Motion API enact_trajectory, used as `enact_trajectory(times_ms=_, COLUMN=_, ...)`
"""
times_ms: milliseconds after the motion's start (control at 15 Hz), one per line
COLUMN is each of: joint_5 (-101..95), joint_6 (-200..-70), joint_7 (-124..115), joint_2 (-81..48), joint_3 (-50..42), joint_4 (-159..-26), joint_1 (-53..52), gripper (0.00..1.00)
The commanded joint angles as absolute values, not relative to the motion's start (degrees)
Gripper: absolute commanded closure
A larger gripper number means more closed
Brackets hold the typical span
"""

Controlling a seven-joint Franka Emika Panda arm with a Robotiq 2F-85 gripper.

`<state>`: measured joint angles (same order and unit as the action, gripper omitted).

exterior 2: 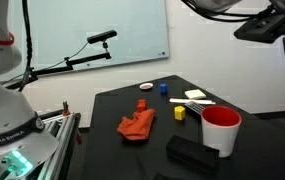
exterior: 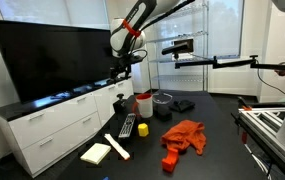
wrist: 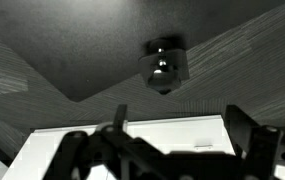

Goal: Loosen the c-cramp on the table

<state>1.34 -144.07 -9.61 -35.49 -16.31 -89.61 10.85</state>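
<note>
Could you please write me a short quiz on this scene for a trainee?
1. True or false: the claw rests on the cloth.
2. What colour is the outside of the cup? A red, B green, C blue.
3. Fill in: of the box and the blue block, the ___ lies nearer the cup.

Key:
1. False. It hangs high, away from the cloth.
2. A.
3. Box.
</note>
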Motion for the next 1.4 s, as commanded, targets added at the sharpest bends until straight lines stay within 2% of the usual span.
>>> enact_trajectory(times_ms=0, joint_5=-0.5, joint_6=-137.7, joint_7=-12.9, joint_2=-38.8, joint_3=-16.0, joint_4=-83.8, joint_1=10.7, gripper=0.00)
enact_trajectory(times_ms=1333, joint_5=2.2, joint_6=-130.6, joint_7=-14.3, joint_2=-53.8, joint_3=-13.1, joint_4=-64.8, joint_1=15.7, gripper=0.00)
